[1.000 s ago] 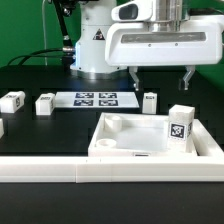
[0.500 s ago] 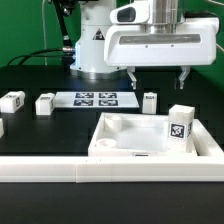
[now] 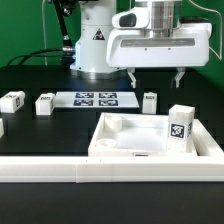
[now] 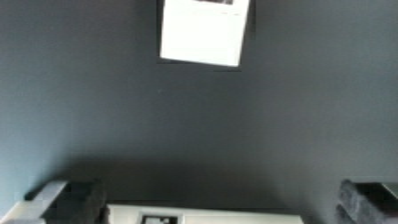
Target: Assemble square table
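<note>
- We see the gripper (image 3: 157, 76) hanging with its jaws spread wide and free air between the fingertips.
- Beneath it lies a small leg (image 3: 150, 101), just beside the marker board (image 3: 95, 99).
- The square table (image 3: 125, 143) and the upright leg (image 3: 180, 123) on its corner block the exterior view's right.
- The border rail (image 3: 100, 172) walls the front.
- The black tabletop (image 3: 50, 135) lies open between the slab and the two far legs (image 3: 12, 100) (image 3: 45, 103).

Robotics lab: robot arm (image 3: 93, 42), tagged marker board (image 3: 96, 99), black table (image 3: 45, 130).
</note>
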You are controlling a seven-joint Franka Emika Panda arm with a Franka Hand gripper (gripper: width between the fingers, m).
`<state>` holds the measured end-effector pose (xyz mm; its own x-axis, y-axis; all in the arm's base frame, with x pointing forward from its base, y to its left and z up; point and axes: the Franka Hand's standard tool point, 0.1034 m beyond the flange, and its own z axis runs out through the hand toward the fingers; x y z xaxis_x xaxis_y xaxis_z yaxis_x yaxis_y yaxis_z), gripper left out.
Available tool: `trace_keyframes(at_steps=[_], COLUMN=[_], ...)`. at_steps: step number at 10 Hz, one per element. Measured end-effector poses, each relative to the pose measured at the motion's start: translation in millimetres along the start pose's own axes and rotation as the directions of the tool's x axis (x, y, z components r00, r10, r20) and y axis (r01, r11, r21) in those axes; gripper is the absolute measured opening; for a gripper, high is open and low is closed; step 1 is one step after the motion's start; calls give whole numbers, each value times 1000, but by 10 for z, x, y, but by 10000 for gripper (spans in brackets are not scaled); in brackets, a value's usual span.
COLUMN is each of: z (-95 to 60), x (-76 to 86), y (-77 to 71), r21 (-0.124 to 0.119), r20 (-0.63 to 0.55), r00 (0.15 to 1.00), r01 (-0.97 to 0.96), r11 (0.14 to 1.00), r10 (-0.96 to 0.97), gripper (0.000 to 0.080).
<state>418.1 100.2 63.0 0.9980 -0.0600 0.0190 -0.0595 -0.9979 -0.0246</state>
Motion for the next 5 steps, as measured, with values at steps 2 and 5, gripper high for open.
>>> trace_keyframes(at_steps=[2, 5], z=[23, 31], x=[-120, -140], y=[13, 17], r21=[-4, -5], r20=[15, 19], r00=[1000, 1000], r01=[5, 5], r11=[1000, 1000], r10=[-4, -5], gripper=[649, 649])
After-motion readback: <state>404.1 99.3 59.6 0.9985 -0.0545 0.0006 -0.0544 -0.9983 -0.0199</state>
